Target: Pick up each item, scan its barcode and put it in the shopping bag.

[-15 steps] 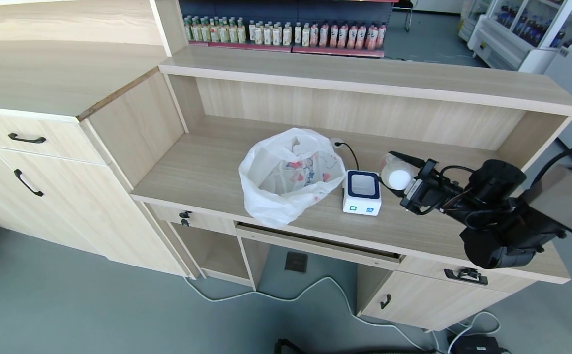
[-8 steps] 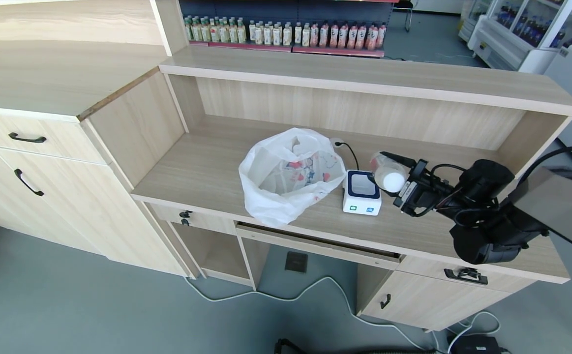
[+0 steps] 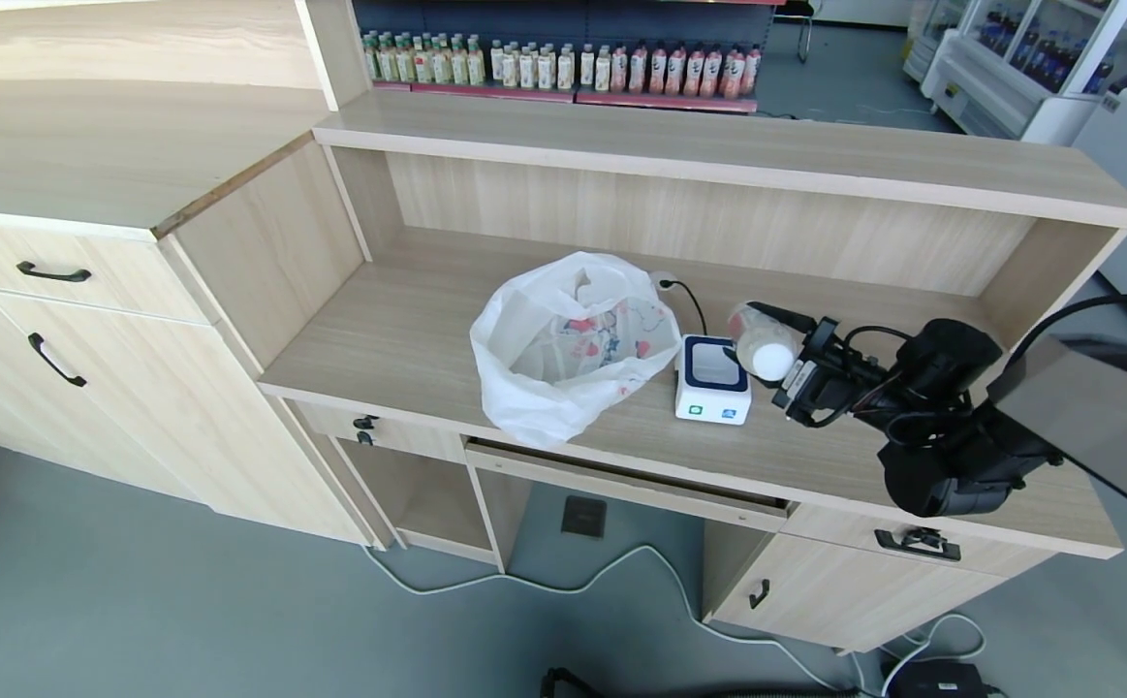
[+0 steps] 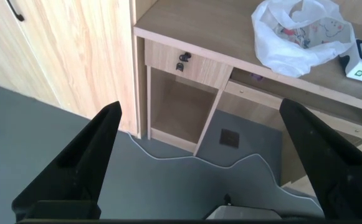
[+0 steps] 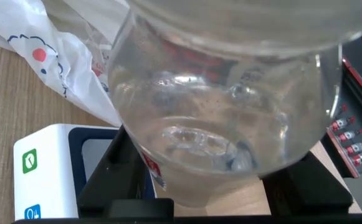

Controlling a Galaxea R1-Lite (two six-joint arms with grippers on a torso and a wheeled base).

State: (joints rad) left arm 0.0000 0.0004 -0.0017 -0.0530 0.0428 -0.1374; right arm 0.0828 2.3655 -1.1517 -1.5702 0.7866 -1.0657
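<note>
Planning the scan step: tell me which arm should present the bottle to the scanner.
Right. The right gripper holds the bottle just beside the scanner; the left gripper hangs open, low before the counter, holding nothing.

Right arm [image 3: 951, 427]: matt black, built of rounded, drum-like joint housings, the bulkiest sitting behind the wrist. A flat, dark grey-brown panel [image 3: 1086, 427] with a dull sheen covers the link behind. Thin black cables [image 3: 873, 330] loop in arcs over the wrist, and a thicker black cable [image 3: 1096, 306] curves away above the panel. Right gripper [image 3: 765, 341]: black, with slim tapering fingers [image 3: 776, 312] on a boxy black mount [image 3: 820, 373]. Left gripper [image 4: 199, 109]: two broad black wedge fingers [image 4: 75, 168], matt, narrowing to blunt tips
</note>
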